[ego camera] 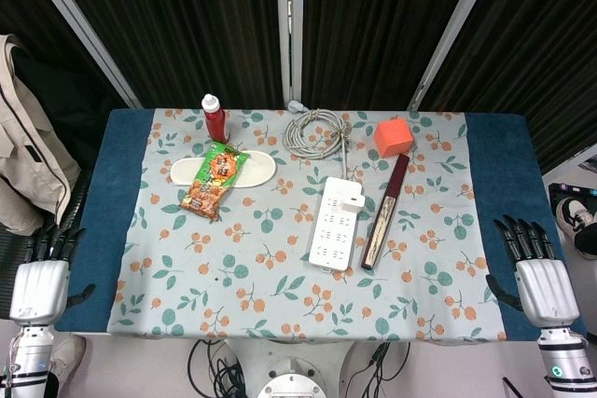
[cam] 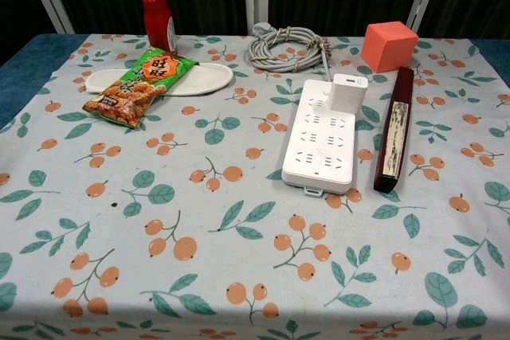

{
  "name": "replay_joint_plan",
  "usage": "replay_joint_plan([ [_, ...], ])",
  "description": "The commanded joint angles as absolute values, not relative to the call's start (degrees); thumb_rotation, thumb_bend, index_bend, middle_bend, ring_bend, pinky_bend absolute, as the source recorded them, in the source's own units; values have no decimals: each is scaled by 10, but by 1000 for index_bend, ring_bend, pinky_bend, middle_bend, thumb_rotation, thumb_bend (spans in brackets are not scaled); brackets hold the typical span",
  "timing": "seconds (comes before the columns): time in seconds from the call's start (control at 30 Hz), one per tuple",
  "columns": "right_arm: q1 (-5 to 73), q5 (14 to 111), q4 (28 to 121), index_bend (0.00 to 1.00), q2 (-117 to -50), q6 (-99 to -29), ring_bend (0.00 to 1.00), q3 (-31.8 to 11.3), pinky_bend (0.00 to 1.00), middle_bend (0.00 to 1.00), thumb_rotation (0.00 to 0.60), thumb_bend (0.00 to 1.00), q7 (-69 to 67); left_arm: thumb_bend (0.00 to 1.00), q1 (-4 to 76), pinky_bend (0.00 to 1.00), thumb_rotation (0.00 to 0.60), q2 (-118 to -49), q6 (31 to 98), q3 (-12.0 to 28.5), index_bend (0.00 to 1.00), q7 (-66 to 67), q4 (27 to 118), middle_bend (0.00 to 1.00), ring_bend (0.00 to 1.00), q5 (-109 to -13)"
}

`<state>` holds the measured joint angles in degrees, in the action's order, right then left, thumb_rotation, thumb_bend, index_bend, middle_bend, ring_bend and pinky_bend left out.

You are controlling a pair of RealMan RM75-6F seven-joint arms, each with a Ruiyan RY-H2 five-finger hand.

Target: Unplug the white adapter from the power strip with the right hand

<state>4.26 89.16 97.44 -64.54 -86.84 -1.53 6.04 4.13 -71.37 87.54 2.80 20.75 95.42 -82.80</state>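
Note:
A white power strip [ego camera: 334, 224] [cam: 323, 142] lies near the middle of the table, its grey cable coiled [ego camera: 315, 131] [cam: 287, 46] behind it. A white adapter [ego camera: 351, 198] [cam: 348, 91] is plugged into the strip's far right corner. My right hand [ego camera: 536, 274] hangs at the table's right front edge, fingers spread and holding nothing, well away from the strip. My left hand [ego camera: 42, 279] is at the left front edge, also holding nothing. Neither hand appears in the chest view.
A dark long box [ego camera: 385, 212] [cam: 394, 128] lies right beside the strip. An orange cube [ego camera: 394, 137] [cam: 389, 45] sits behind it. A red bottle [ego camera: 215, 118] [cam: 157, 19], a snack bag [ego camera: 214, 178] [cam: 141, 86] and a white slipper [ego camera: 256, 170] [cam: 199, 78] are at the left back.

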Motion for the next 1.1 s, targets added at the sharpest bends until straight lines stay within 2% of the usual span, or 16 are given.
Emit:
replay_joint_plan([
  [0.03,45,884,971,0,-653,-866,0,-22,0,32,600,221,53,34,45,2,600,-715,869,33,162,213,958,144,49,-821],
  [0.43,44,884,964,0,-659,-866,0,-26,0,33,600,221,38,33,58,3,600,-713,856,38,162,225,963,144,49,-817],
  [0.6,57,892,970,0,-658,-845,0,-24,0,53,600,221,30,34,78,4,600,-710,836,36,162,215,969,143,49,-842],
  [0.7,82,899,983,0,-653,-814,0,-30,0,76,600,221,33,33,114,5,600,-711,796,35,167,203,973,148,49,-876],
  [0.9,160,886,1019,0,-636,-714,0,-61,0,85,600,220,90,33,231,16,600,-745,662,44,173,167,957,153,48,-938],
  [1.1,245,804,1027,0,-660,-606,0,-106,0,82,600,220,135,33,360,20,600,-822,540,69,173,108,903,154,49,-969],
])
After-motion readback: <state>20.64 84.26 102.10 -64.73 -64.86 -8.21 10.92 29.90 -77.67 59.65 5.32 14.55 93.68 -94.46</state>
